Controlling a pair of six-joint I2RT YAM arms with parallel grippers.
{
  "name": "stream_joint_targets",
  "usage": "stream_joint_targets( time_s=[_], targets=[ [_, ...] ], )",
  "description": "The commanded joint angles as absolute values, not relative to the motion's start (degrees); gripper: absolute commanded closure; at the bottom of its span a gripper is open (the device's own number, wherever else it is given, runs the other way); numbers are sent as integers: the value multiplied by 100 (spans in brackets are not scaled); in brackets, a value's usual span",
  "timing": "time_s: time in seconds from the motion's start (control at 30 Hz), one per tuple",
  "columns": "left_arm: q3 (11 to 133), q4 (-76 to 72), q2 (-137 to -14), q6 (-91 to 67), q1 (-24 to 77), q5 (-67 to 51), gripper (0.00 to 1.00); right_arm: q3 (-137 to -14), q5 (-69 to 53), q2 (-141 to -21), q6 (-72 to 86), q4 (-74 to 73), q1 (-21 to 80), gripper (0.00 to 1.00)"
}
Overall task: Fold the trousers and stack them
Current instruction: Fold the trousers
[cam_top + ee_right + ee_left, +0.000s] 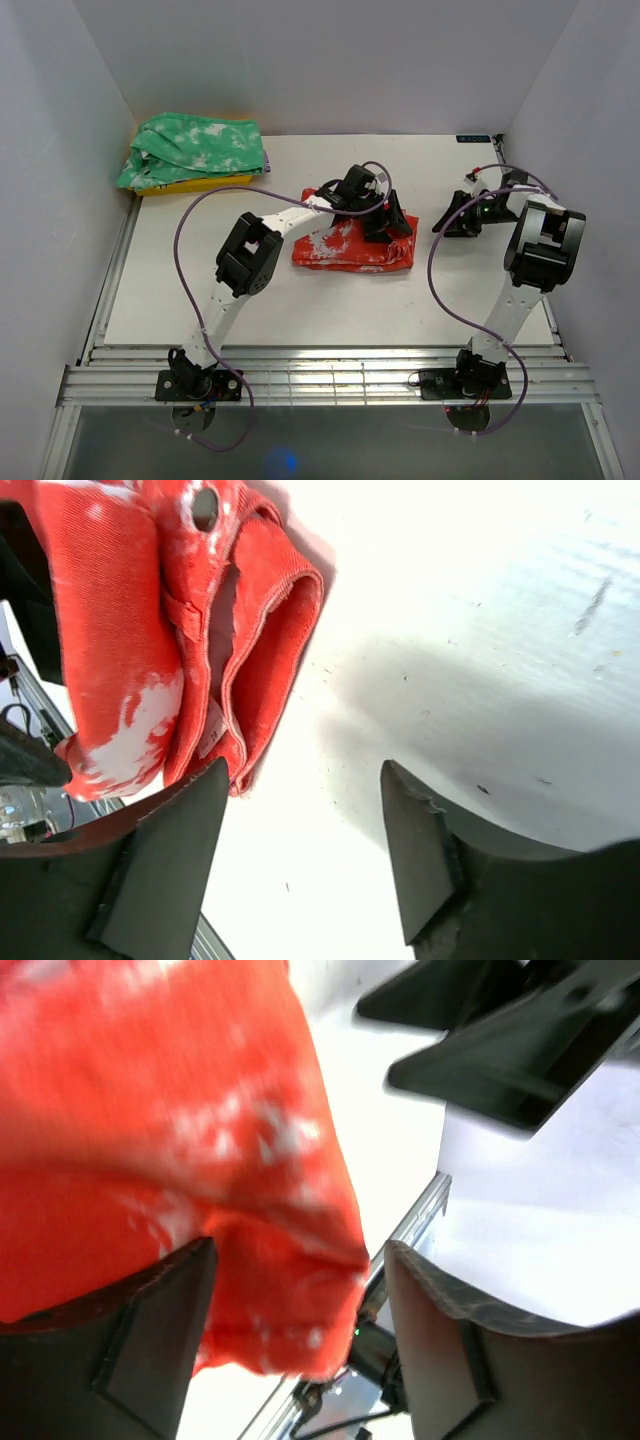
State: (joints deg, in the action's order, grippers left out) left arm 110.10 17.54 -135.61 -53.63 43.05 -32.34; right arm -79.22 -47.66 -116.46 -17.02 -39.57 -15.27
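The red-orange trousers [350, 245] with white splotches lie folded in a compact bundle at the table's middle. My left gripper [386, 218] hovers over the bundle's far right part, jaws wide apart. In the left wrist view the blurred cloth [170, 1130] fills the left side and a fold of it hangs between the fingers [150, 1340], not pinched. My right gripper [452, 216] is open and empty just right of the bundle. In the right wrist view the waistband end of the trousers [150, 630] lies at upper left, apart from the open gripper [305, 850].
A green white-mottled garment [195, 148] lies folded on a yellow cloth [205, 184] at the back left corner. White walls close in the table on three sides. A metal rail [330, 380] runs along the near edge by the arm bases.
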Motion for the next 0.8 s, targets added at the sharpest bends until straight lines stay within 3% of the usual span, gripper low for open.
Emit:
stream_joint_targets(
  time_s=[0.0, 0.07, 0.1, 0.23, 0.37, 0.6, 0.77],
  targets=[
    [10811, 1881, -12639, -4958, 4316, -3208, 16, -8349, -5105, -11338, -2013, -4535, -1503, 31],
    [10776, 1907, -12507, -4870, 4298, -3138, 3, -8428, -5404, -11303, -1533, -4230, -1424, 30],
    [10767, 1916, -12463, -4765, 4289, -3138, 2, -8464, -5449, -11285, -1381, -4132, -1372, 29],
    [10775, 1916, -12165, -4370, 4245, -3103, 2, -8701, -5370, -11276, -906, -3754, -1055, 29],
    [10618, 1968, -11630, -3605, 4175, -2726, 2, -9086, -5002, -11416, -353, -3367, -669, 18],
    [9870, 2231, -10741, -2014, 3481, -2489, 2, -9387, -4273, -11698, -290, -3366, 0, 18],
    [9966, 3189, -10845, -1557, 2927, -2014, 2, -9431, -3674, -11918, -343, -3384, 255, 19]
  ],
)
